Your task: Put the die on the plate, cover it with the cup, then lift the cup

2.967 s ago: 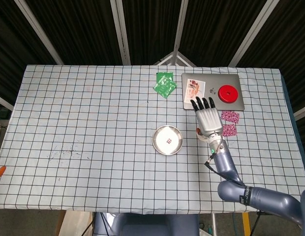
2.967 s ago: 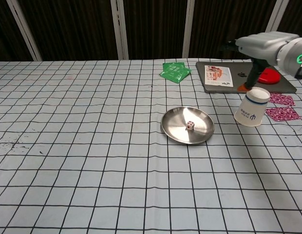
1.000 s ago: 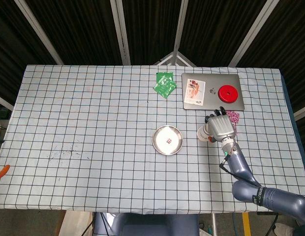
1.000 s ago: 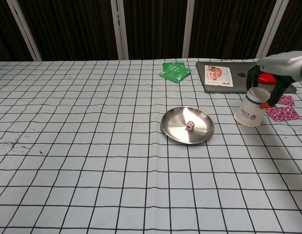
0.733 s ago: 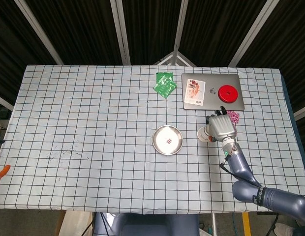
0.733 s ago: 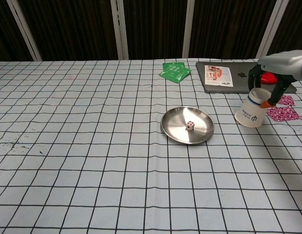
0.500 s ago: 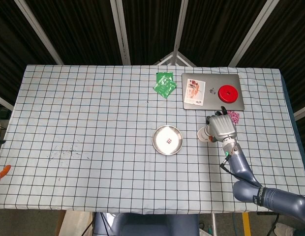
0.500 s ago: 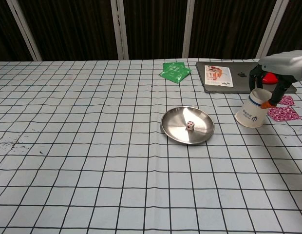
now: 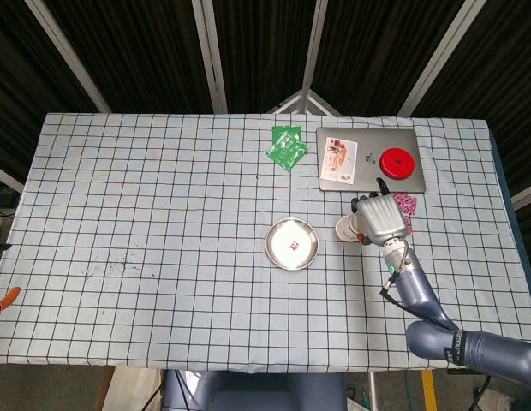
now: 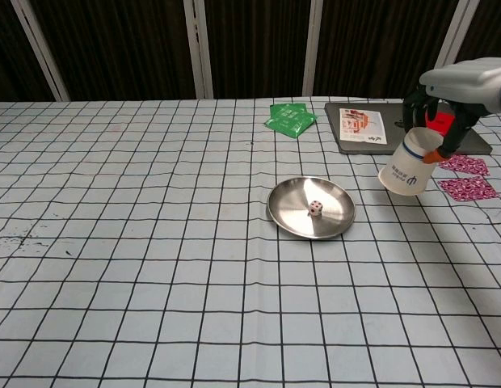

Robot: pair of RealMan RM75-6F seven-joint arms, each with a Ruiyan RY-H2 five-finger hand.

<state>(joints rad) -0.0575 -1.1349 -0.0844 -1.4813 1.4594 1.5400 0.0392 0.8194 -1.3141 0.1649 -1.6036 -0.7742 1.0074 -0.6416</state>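
A small white die [image 10: 314, 208] with red pips lies inside the round steel plate [image 10: 292, 217] near the table's middle; the head view shows the die [image 9: 293, 246] on the plate [image 9: 278, 254] too. My right hand [image 10: 441, 95] grips a white paper cup [image 10: 407, 164] upside down and tilted, lifted off the cloth to the right of the plate. From the head view, the right hand [image 9: 380, 220] covers most of the cup [image 9: 346, 228]. My left hand is mostly out of sight.
Behind the cup lies a grey laptop [image 10: 400, 137] with a card [image 10: 362, 125] and a red disc [image 9: 397, 162] on it. Green packets [image 10: 290, 119] sit at the back centre. Pink sachets [image 10: 468, 177] lie right of the cup. An orange fingertip of my left hand pokes in at the table's left edge.
My right hand closed around the cup, raised it off the cloth and carried it slightly left toward the plate. The die and plate stayed put.
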